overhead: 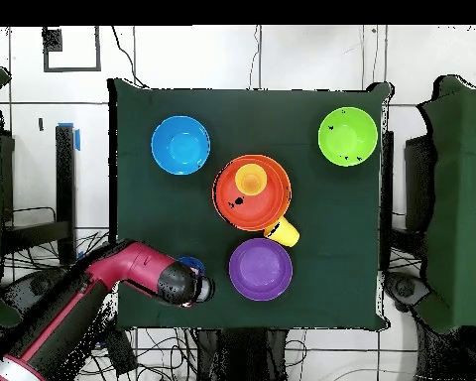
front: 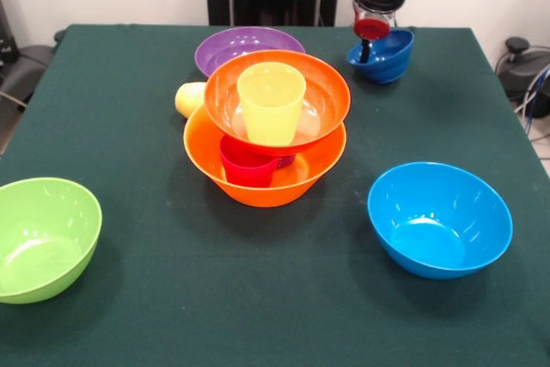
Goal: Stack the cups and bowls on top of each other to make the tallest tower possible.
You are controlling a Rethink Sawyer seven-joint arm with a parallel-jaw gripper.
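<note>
The tower stands mid-table: the big orange-yellow bowl [front: 258,185] holds a red-pink cup [front: 247,166] and a sliver of the purple cup [front: 287,161]. The red-orange bowl [front: 320,92] rests on those cups. An orange-yellow cup [front: 271,102] stands in it. The tower [overhead: 270,203] also shows in the overhead view. A pale yellow cup [front: 190,99] lies on its side behind the tower. My gripper [front: 368,49] is at the far right, shut on the rim of the small dark blue bowl [front: 387,59], which is tilted. From overhead the gripper [overhead: 195,288] covers most of that bowl [overhead: 190,264].
The purple bowl [front: 247,45] sits behind the tower, next to the lying cup. The light blue bowl [front: 439,217] is front right and the lime green bowl [front: 43,238] is front left, at the table edge. Chairs and cables surround the table.
</note>
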